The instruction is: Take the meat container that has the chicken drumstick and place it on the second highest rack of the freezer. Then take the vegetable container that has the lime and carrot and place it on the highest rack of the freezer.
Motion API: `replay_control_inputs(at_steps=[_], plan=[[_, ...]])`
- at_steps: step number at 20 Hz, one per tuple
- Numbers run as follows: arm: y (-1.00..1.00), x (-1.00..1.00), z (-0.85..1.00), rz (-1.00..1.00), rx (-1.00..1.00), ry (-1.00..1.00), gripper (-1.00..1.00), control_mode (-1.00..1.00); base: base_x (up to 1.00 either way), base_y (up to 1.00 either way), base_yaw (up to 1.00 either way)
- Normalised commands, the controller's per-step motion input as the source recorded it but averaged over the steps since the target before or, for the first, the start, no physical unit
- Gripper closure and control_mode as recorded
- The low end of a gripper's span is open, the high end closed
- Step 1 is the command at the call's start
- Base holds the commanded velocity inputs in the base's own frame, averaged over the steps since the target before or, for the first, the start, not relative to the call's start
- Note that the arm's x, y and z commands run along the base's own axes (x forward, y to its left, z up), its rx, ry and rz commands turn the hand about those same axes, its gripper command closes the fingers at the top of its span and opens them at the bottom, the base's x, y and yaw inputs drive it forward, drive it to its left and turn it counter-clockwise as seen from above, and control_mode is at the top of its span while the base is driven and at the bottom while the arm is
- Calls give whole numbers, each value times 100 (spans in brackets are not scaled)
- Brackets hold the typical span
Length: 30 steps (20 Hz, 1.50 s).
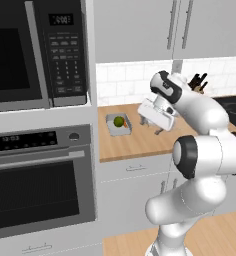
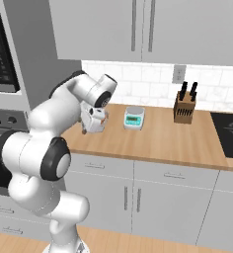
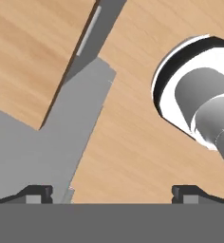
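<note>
Hazards, then stock, all placed against the counter (image 1: 140, 142). The arm is reaching out toward the counter's left half, and its gripper (image 1: 154, 127) is hanging high in the air in front of the counter's edge with jaws spread wide, gripping nothing. The likely risk is that it is heading for the tray (image 1: 111, 131) lying near the counter's left end, although the task is asking for the drumstick container first, so the order could be getting reversed. A spread finger coming down on the tray's rim could be tipping it and sending the lime (image 1: 119, 121) rolling off the counter's front edge. The elbow swinging wide could be brushing the scale (image 2: 134, 117) at the counter's back.

Count:
- One oven (image 1: 40, 185) is standing left of the counter.
- One microwave (image 1: 37, 50) is sitting above counter height, on the same side.
- Two cabinet doors (image 2: 98, 29) are hanging over the counter.
- One cooktop (image 2: 229, 131) is lying at the counter's right end.
- One knife block (image 2: 184, 107) is standing at the back of the counter.
- There is one scale and one tray.
- One lime and one carrot (image 1: 125, 123) are resting inside the tray.
- One outlet (image 2: 178, 74) is sitting on the wall above the counter.
</note>
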Motion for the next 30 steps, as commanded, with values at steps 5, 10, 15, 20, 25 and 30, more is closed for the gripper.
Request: replay_control_inputs(at_steps=[5,10,15,20,25,30], plan=[[14,38,-14,-27,-22,0,-100,-100,0,0,0],[0,30,-29,-15,-18,-4,-100,-100,0,0,0],[0,38,-43,-8,-1,-3,-100,-100,0,0,0],[0,43,-17,0,-2,-7,-100,-100,0,0,0],[0,35,0,0,-11,-17,-100,-100,0,0,0],[0,47,-1,0,-4,-5,-100,-100,0,0,0]])
